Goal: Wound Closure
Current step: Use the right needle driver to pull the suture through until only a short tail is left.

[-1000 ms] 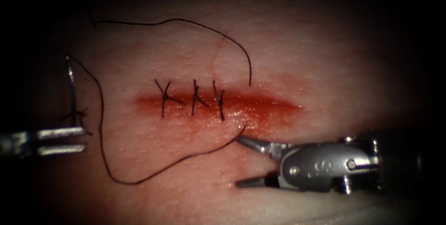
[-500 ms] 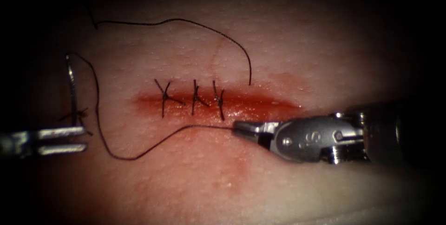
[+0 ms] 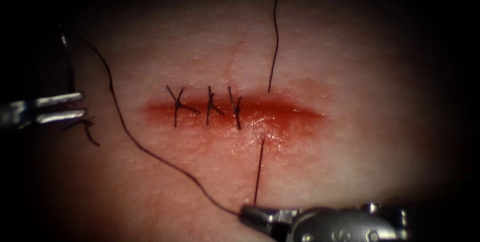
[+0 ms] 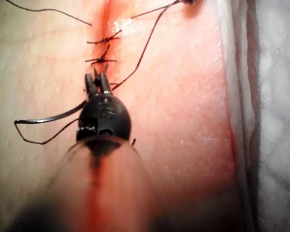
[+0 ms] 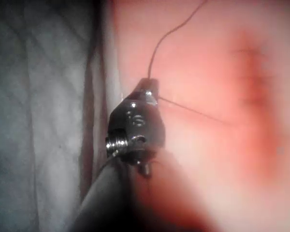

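thread (image 3: 259,172) pinched tight in the shut jaws of the right tool (image 3: 247,215), low by the near edge of the tissue (image 3: 350,47). drawn straight up from there into the near lip of the cut (image 3: 290,114), just right of the three finished stitches (image 3: 210,104). taut on purpose, by the look of it: a firm grip and a long pull to take up slack through the fresh bite. out again at the far lip, then running off toward the far edge of the tissue.

needle (image 3: 65,57) out of the tissue, well left of the cut, standing upright by the left edge. clamped in the left tool (image 3: 82,105), apparently near the end away from the thread, parked clear of the working strand. second strand sweeping from the right tool's jaws up and left toward the needle. small cut end of thread (image 3: 87,127) lying loose just below the left tool. red fluid (image 3: 300,117) pooled along the open part of the cut.

compared with half a second back: right tool away from the lip of the cut and down near the edge, thread pulled through, big slack loops on both sides of the cut gone. left tool and needle lifted a little toward the far edge.
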`<act>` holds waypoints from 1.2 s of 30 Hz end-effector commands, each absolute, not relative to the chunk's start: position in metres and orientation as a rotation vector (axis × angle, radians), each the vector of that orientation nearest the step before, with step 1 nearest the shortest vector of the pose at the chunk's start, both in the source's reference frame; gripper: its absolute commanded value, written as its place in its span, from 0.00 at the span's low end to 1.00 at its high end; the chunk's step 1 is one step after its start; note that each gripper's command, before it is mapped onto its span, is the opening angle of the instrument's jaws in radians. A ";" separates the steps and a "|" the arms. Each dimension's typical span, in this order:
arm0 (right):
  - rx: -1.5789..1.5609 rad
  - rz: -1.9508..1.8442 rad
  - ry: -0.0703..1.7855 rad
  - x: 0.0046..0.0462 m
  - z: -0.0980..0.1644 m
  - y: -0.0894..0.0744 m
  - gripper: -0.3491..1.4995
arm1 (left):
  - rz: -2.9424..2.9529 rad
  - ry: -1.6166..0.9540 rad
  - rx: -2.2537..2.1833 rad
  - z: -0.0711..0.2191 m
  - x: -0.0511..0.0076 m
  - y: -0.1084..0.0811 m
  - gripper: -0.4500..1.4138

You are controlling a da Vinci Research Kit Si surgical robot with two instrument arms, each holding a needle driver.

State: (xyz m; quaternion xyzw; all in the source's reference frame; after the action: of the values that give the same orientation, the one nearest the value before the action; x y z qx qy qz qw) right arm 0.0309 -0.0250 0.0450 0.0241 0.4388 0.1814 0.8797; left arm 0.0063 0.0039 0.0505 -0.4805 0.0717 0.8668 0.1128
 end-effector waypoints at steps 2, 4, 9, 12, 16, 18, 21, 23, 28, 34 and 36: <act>0.074 0.358 0.919 0.0338 0.044 -0.028 0.00 | 2.519 0.227 -1.425 0.051 0.0064 0.005 0.00; 0.081 0.356 0.915 0.0347 0.043 -0.029 0.00 | 2.522 0.229 -1.418 0.051 0.0067 0.005 0.00; 0.099 0.341 0.936 0.0370 0.041 -0.030 0.00 | 2.520 0.234 -1.408 0.051 0.0072 0.005 0.00; 0.045 0.260 0.960 0.0371 0.041 -0.030 0.07 | 2.520 0.232 -1.407 0.052 0.0074 0.005 0.00; 0.013 0.206 0.973 0.0357 0.042 -0.027 0.74 | 2.528 0.254 -1.418 0.052 0.0079 0.006 0.00; 0.009 0.211 0.986 0.0345 0.043 -0.026 0.78 | 2.529 0.264 -1.426 0.053 0.0084 0.006 0.00; -0.039 0.166 1.003 0.0322 0.044 -0.024 0.86 | 2.519 0.299 -1.409 0.054 0.0094 0.007 0.00; -0.048 0.162 0.992 0.0308 0.045 -0.022 0.86 | 2.515 0.317 -1.394 0.055 0.0101 0.008 0.00; -0.063 0.152 0.977 0.0296 0.047 -0.020 0.84 | 2.521 0.322 -1.375 0.056 0.0106 0.008 0.00; -0.103 0.137 0.937 0.0292 0.050 -0.017 0.81 | 2.523 0.326 -1.365 0.055 0.0105 0.008 0.00; -0.114 0.134 0.926 0.0293 0.051 -0.016 0.79 | 2.523 0.327 -1.362 0.055 0.0105 0.008 0.00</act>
State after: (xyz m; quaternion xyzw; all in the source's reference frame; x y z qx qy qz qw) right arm 0.0287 -0.0165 0.0507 -0.0545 0.4444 0.0662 0.8917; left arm 0.0109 0.0078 0.0546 -0.4673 0.1121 0.8676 0.1280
